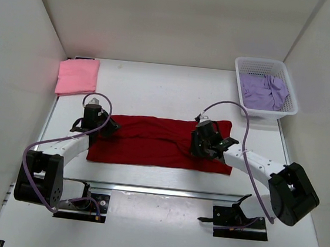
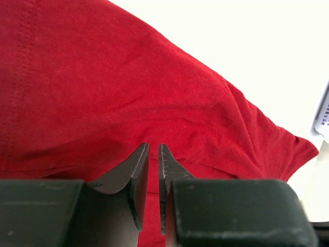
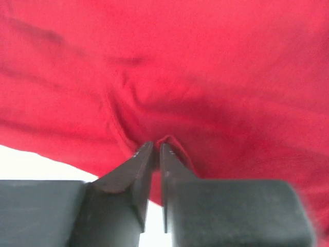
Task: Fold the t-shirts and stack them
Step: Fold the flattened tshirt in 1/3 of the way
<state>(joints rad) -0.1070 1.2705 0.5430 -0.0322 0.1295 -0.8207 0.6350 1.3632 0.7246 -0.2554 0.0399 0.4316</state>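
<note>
- Three t-shirts are in sight, one of each colour, along with two arms and one basket.
- The pink t-shirt (image 1: 78, 76) lies folded into a neat rectangle at the far left corner of the tabletop, well apart from both arms.
- The left gripper (image 1: 115, 127) sits at the left end of the dark red t-shirt (image 1: 151, 143), near its far corner. In the left wrist view its fingers are together with only a thin slit between them. Whether any cloth is caught in that slit cannot be told.
- The dark red t-shirt is spread as a long, wrinkled band across the middle of the table, parallel to the near edge and between the two arms.
- The right gripper (image 1: 196, 145) rests on the right part of that shirt. Its fingers are pressed together on a small raised ridge of red cloth.
- The lavender t-shirt (image 1: 263, 91) is bunched up inside the white mesh basket (image 1: 242, 66), which stands at the far right corner.
- The table (image 1: 157, 87) is plain white, with white walls (image 1: 176, 18) on the left, far and right sides.
</note>
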